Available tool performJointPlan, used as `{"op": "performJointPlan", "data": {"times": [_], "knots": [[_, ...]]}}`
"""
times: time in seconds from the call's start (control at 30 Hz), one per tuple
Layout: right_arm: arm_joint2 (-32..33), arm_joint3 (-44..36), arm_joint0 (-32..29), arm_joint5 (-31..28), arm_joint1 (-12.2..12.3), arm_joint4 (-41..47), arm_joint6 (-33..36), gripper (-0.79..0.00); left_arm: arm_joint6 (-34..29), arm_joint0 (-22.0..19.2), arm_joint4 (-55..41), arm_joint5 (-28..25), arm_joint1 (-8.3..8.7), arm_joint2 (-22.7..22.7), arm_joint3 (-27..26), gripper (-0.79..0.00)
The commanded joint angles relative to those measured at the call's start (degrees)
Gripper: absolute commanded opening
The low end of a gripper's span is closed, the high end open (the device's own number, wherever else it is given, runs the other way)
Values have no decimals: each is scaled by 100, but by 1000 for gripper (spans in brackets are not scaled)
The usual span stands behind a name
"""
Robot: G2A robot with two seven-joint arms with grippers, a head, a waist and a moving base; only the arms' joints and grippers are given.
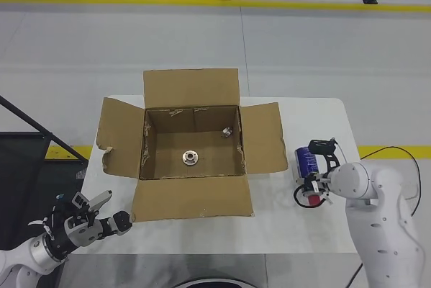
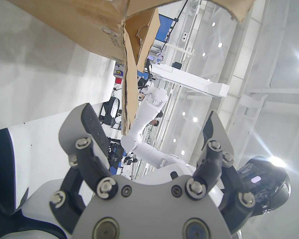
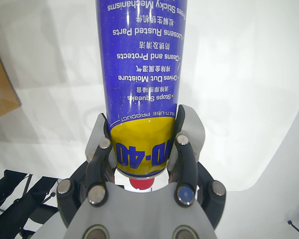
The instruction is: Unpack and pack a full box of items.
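Far left, the left gripper (image 1: 113,210) is risking a snag. It is sitting just off the near-left corner of the cardboard box (image 1: 193,119), and I judge that any upward move from here is likely catching the near flap (image 1: 193,198) and dragging the box. Its arm is lying low at the near-left table edge, claw released, fingers spread wide, holding nothing. In the middle the box is standing open on the table (image 1: 309,115), four flaps out, with a small round metal part (image 1: 191,156) lying mid-floor and a second metal part (image 1: 227,132) by the far-right corner. Right of the box, the spray can (image 3: 142,50) is being grasped by the right gripper (image 1: 310,189), clenched near the red-capped end only. The long smooth body is overhanging, so it is probably pivoting or slipping if swung fast, or clipping the right flap (image 1: 265,137) on a low path. The right arm is bending in from the near right, can base pointing away over the table, near the box.
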Motion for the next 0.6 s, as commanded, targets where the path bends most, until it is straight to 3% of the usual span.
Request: {"op": "performJointPlan", "data": {"times": [0.0, 0.27, 0.4, 0.57], "knots": [[-40, 73, 5, 28, -3, 2, -57, -785, 0, 0, 0, 0, 0, 0, 0, 0], [-227, 252, 73, 143, -13, -63, -210, -785, 0, 0, 0, 0, 0, 0, 0, 0], [-282, 295, 101, 169, -14, -72, -224, -650, 0, 0, 0, 0, 0, 0, 0, 0], [-327, 332, 122, 191, -13, -41, -227, -548, 0, 0, 0, 0, 0, 0, 0, 0]]}}
